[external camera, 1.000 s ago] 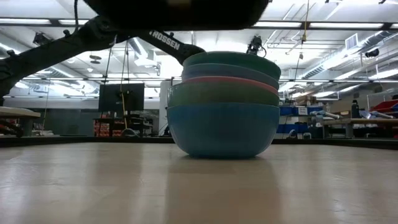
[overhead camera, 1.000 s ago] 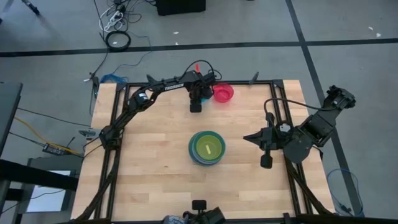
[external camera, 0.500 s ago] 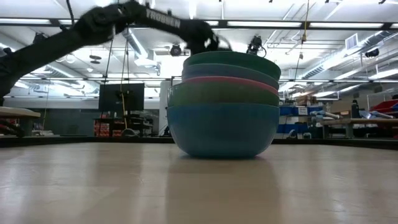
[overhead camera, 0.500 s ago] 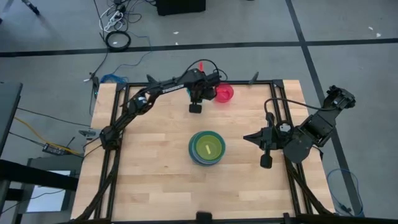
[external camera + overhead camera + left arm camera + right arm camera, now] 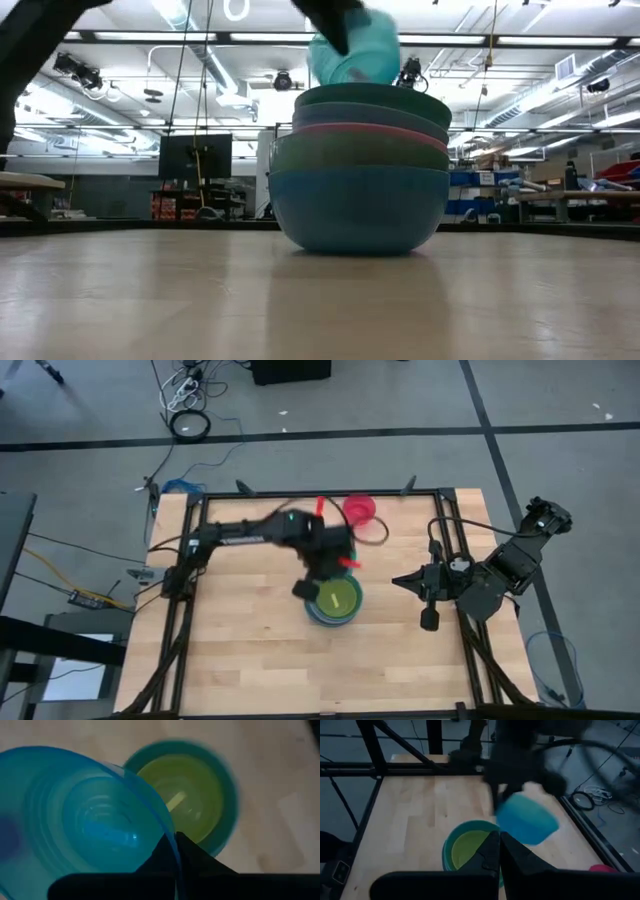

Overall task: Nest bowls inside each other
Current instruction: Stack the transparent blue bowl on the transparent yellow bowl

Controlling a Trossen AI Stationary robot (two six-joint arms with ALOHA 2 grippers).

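- High view: left gripper (image 5: 318,572) sits at frame centre, just over the upper-left rim of the bowl stack (image 5: 338,610), jaws clenched on the small blue bowl (image 5: 85,820).
- Advice: centre that bowl over the yellow bowl (image 5: 182,802) on top of the stack, level it, then lower before releasing; it hangs tilted now.
- Magenta bowl (image 5: 360,510) stays alone at upper centre of the table (image 5: 240,650).
- Right gripper (image 5: 429,618) waits at right, jaws closed, empty.
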